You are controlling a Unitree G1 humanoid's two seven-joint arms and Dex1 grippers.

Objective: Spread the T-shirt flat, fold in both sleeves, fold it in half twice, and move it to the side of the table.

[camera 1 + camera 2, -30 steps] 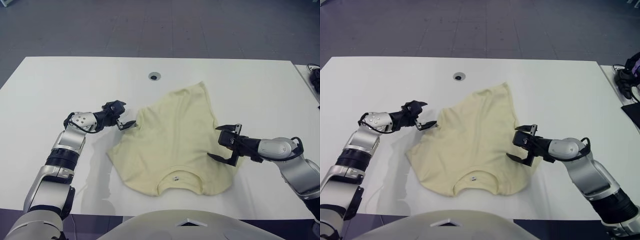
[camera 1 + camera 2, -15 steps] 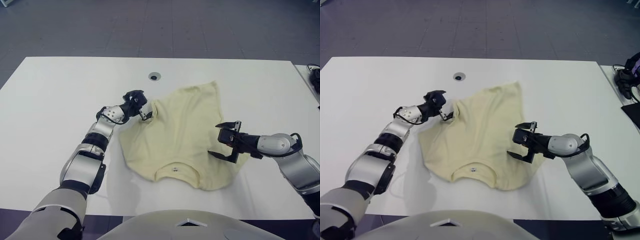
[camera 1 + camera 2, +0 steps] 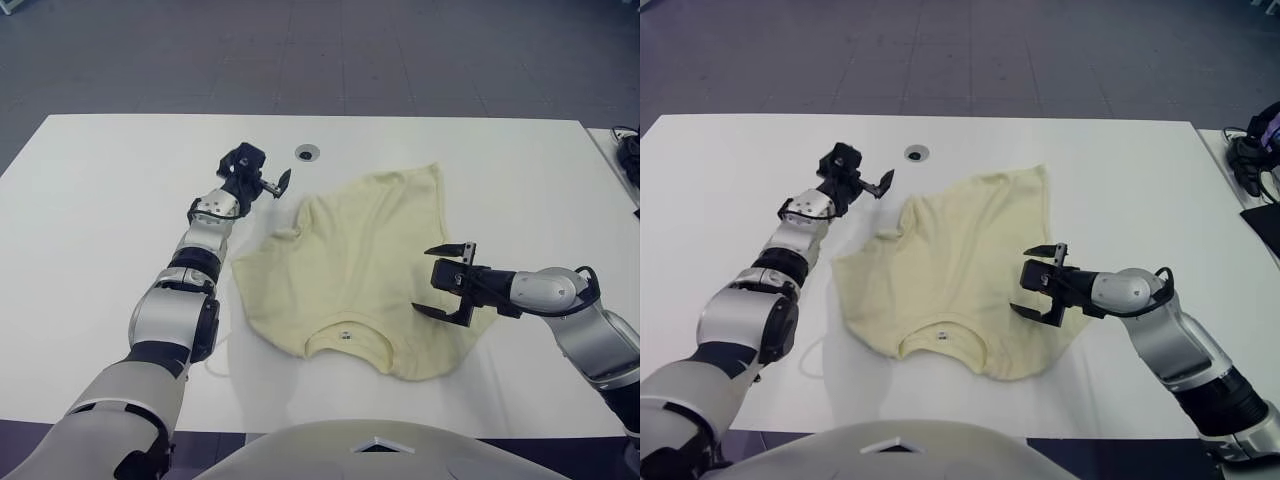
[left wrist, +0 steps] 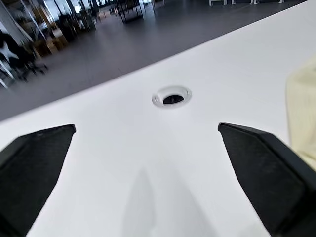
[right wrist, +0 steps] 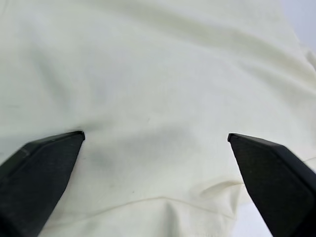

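Pale yellow cotton T-shirt (image 3: 350, 265) lies unevenly spread near the middle of the white worktop (image 3: 100, 200), with its collar toward 6 o'clock and its hem toward 1 o'clock. The left claw (image 3: 275, 184) hangs at 10 o'clock from the shirt, near its edge but apart from it, fingers spread with nothing between them. The right claw (image 3: 422, 280) is over the cloth at the 4 o'clock side, fingers also wide apart and gripping nothing. A small round metal-ringed hole (image 3: 309, 152) sits at 11 o'clock from the shirt

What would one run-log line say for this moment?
T-shirt: rumpled, unfolded | left gripper: open, beside shirt | right gripper: open, over shirt
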